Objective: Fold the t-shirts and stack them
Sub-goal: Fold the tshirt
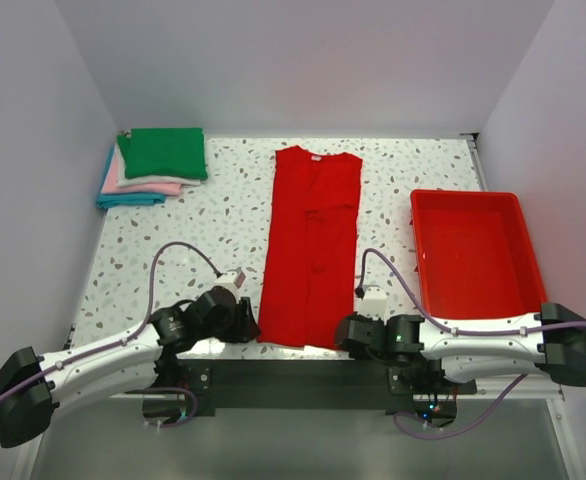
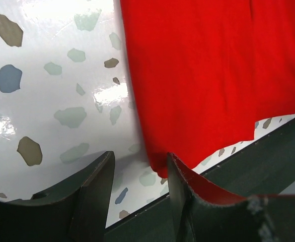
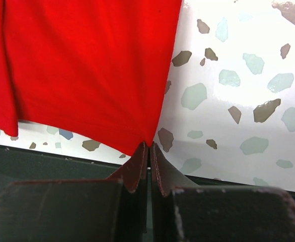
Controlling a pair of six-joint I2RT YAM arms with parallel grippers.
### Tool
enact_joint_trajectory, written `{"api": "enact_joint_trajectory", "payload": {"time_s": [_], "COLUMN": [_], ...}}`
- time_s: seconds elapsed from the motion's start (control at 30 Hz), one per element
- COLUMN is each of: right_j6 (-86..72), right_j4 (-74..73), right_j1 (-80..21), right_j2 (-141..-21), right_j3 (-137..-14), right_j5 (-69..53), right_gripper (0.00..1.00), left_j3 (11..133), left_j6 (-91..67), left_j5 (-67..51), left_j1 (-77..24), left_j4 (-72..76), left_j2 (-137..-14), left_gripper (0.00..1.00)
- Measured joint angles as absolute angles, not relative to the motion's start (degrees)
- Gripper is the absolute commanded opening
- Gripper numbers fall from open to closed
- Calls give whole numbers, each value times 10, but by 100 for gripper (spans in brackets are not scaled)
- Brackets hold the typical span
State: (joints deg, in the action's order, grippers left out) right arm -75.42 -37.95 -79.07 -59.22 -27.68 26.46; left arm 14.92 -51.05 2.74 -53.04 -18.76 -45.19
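Bright red cloth t-shirt [image 1: 311, 245], folded lengthwise into a long strip, flat at the middle of the white speckled surface [image 1: 193, 240], collar far, hem at the near edge. Near right hem corner pinched in the right tool [image 3: 149, 146], fingers pressed together. Left tool [image 2: 140, 155] half open at the near left hem corner, cloth tip just beside one finger, not clamped. Far left: stack of folded cloth t-shirts [image 1: 158, 168], green on top, blue at the bottom. To the right, apart from the strip: rigid red plastic tray [image 1: 473, 255].
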Motion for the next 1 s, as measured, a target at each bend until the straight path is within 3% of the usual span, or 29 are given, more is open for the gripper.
{"api": "enact_joint_trajectory", "payload": {"time_s": [0.43, 0.63, 0.77, 0.87, 1.0], "right_j6": [-754, -754, -753, -749, -740], "right_j4": [-379, -379, -382, -397, -431], "right_j1": [-791, -791, -791, -791, -791], "right_j2": [-593, -594, -590, -573, -538], "right_j3": [-277, -277, -277, -280, -301], "right_j5": [264, 264, 264, 263, 263], "right_gripper": [0, 0, 0, 0, 0], "left_j3": [116, 113, 113, 119, 151], "left_j6": [-554, -570, -576, -574, -568], "left_j5": [-24, -30, -29, -25, -20], "left_j1": [-533, -534, -534, -534, -534], "left_j4": [-124, -112, -121, -149, -195], "left_j2": [-444, -460, -463, -456, -446], "left_gripper": [47, 29, 8, 0, 0]}}
